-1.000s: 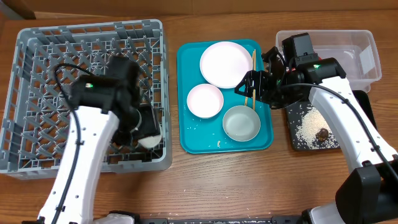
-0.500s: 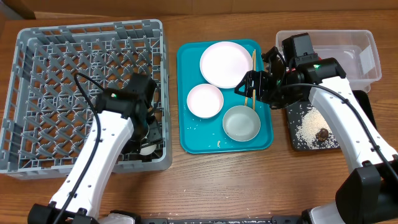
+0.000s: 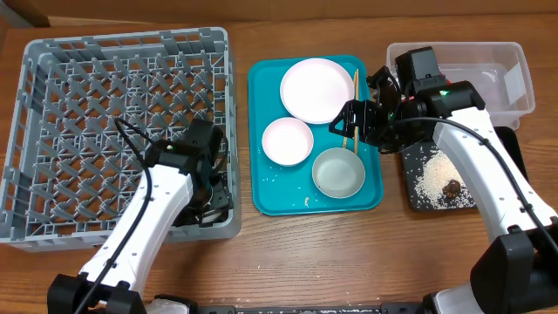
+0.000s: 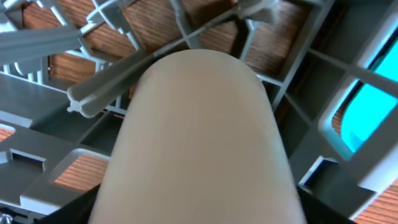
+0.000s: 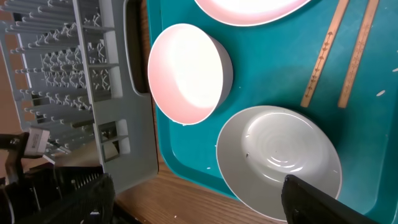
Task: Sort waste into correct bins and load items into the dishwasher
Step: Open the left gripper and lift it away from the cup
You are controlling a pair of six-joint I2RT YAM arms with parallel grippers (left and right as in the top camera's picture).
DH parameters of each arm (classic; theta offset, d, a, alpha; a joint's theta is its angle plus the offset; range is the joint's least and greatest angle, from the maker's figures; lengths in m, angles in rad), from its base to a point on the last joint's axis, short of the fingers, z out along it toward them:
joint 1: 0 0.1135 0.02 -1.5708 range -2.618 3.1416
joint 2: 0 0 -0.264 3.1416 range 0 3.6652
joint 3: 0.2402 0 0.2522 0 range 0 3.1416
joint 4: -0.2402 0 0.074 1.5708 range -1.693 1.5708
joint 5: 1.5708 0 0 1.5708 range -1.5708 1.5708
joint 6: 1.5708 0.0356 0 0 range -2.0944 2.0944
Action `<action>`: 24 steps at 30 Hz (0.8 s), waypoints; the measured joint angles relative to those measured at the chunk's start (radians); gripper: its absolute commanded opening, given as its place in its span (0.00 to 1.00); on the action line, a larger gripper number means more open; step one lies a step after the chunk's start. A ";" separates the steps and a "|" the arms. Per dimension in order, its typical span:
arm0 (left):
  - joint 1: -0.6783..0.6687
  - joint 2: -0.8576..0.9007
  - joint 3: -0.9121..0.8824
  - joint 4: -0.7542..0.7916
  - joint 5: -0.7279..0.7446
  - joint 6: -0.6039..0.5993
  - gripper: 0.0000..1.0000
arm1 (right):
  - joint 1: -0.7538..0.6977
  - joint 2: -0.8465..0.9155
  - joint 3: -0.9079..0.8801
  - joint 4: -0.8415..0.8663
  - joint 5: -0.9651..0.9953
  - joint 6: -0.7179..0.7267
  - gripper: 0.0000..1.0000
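Observation:
My left gripper (image 3: 209, 197) is down in the front right corner of the grey dish rack (image 3: 87, 87), opening around the small white cup (image 4: 199, 124), which fills the left wrist view. My right gripper (image 3: 353, 122) is open and empty, hovering over the chopsticks (image 3: 355, 98) on the teal tray. The large plate (image 3: 316, 90) and two bowls (image 3: 287, 140) (image 3: 338, 172) lie on that tray. In the right wrist view both bowls (image 5: 186, 73) (image 5: 280, 165) and the chopsticks (image 5: 323, 56) show. Rice (image 3: 432, 179) and a brown lump (image 3: 452, 187) lie in the black tray (image 3: 414, 202). The foil wrapper is out of view.
The teal tray (image 3: 261, 192) sits between the rack and the bins. The clear tub (image 3: 488, 54) stands at the back right, behind the black tray. The rack's low right wall (image 3: 234, 131) runs close along the teal tray's left edge.
My left arm has drawn back and lowered the cup into the rack's front right corner; the cup is now hidden under the wrist in the overhead view. The right arm has not moved.

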 measured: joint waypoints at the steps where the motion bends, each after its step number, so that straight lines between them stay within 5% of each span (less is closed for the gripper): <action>1: 0.000 0.000 0.000 0.000 0.000 -0.003 0.84 | 0.000 0.000 0.000 0.000 0.000 0.000 0.87; 11: 0.000 0.000 0.026 -0.045 0.001 -0.011 0.89 | 0.000 0.000 0.000 -0.003 0.000 -0.004 0.87; 19: 0.000 0.002 0.370 -0.216 0.014 0.018 0.90 | 0.000 0.000 0.000 0.026 0.014 -0.003 0.89; 24: -0.032 0.000 0.518 -0.203 0.082 0.092 1.00 | -0.001 0.000 0.007 0.018 0.023 -0.004 0.88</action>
